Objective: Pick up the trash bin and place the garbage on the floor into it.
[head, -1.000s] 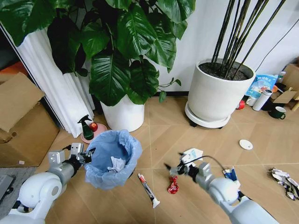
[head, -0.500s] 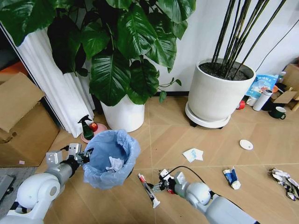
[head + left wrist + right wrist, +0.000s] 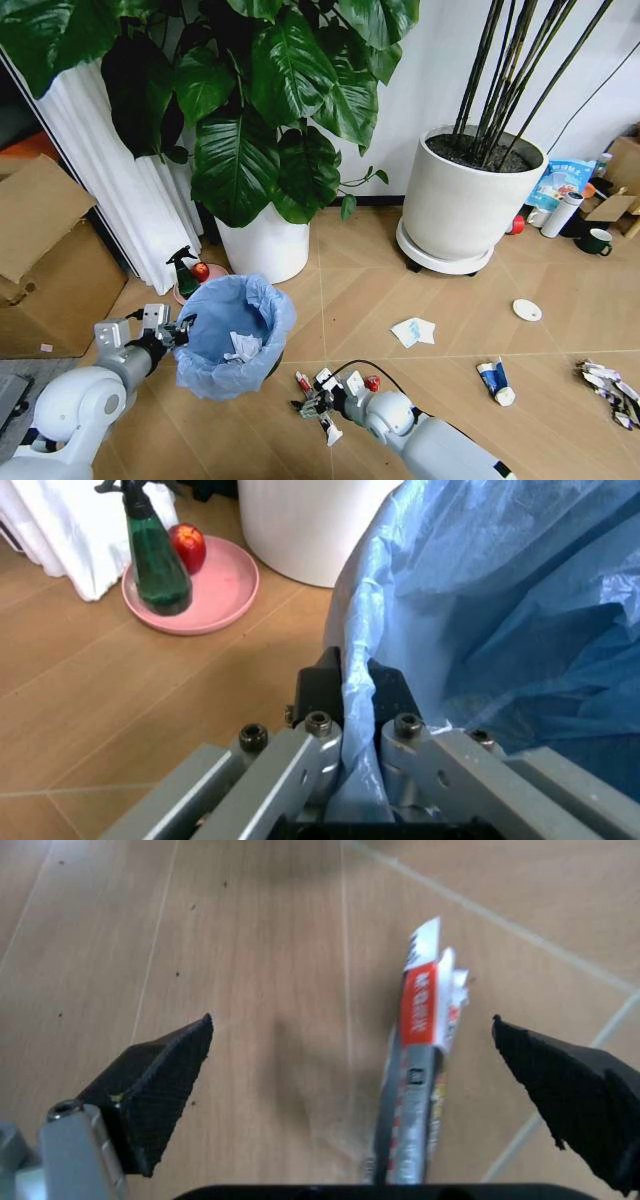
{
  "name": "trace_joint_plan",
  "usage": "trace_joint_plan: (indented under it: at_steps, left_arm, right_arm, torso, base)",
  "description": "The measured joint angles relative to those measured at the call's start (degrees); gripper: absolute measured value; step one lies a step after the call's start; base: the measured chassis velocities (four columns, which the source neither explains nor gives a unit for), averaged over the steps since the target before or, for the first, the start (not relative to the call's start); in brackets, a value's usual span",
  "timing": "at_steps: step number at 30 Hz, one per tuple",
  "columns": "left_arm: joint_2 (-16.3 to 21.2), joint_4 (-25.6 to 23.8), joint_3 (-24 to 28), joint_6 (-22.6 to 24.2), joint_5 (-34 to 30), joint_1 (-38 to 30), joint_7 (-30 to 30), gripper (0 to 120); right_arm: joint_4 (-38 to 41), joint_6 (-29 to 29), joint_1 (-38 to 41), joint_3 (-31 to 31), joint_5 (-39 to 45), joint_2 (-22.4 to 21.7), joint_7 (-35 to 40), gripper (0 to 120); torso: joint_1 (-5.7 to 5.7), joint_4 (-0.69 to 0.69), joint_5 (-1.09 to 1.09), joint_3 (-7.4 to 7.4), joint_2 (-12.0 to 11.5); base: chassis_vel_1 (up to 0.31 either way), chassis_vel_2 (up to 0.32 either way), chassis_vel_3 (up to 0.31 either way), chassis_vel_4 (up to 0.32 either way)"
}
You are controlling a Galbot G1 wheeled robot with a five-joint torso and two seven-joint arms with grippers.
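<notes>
The trash bin point(image 3: 232, 335), a small round bin lined with a light-blue bag, hangs just above the floor point(image 3: 350, 290) with white tissue inside. My left gripper point(image 3: 175, 332) point(image 3: 350, 682) is shut on its bag-covered rim point(image 3: 500, 592). My right gripper point(image 3: 310, 403) point(image 3: 350, 1022) is open low over the floor, its fingers either side of a thin tube point(image 3: 420, 1065) point(image 3: 327, 428). More garbage lies around: a red wrapper point(image 3: 372, 383), a white tissue point(image 3: 413, 331), a white disc point(image 3: 527, 310), a blue-white tube point(image 3: 495, 381) and printed wrappers point(image 3: 605, 385).
Two large white plant pots point(image 3: 265, 250) point(image 3: 465, 205) stand behind. A pink dish point(image 3: 215, 592) with a green spray bottle point(image 3: 155, 570) sits beside the bin. Cardboard boxes point(image 3: 45, 260) are at left; cups and a bottle point(image 3: 560, 212) at far right.
My right arm has swung left and down, from near the red wrapper to the thin tube. The bin, held by the left gripper, has drifted slightly left.
</notes>
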Motion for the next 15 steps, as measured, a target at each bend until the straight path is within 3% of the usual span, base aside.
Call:
trace_joint_plan:
  at_steps: [11, 15]
  left_arm:
    - [0.05, -0.07, 0.04, 0.0, -0.03, -0.06, 0.0, 0]
    - [0.03, -0.08, 0.19, 0.0, -0.03, -0.07, 0.0, 0]
  right_arm:
    - [-4.13, -2.93, 0.46, 0.5, 0.04, 2.73, 2.07, 97]
    - [-5.33, -3.16, 0.41, 1.09, 0.33, 2.78, 2.14, 78]
  torso:
    - [0.0, 0.0, 0.0, 0.0, 0.0]
    - [0.0, 0.0, 0.0, 0.0, 0.0]
  base:
    - [0.0, 0.0, 0.0, 0.0]
    - [0.0, 0.0, 0.0, 0.0]
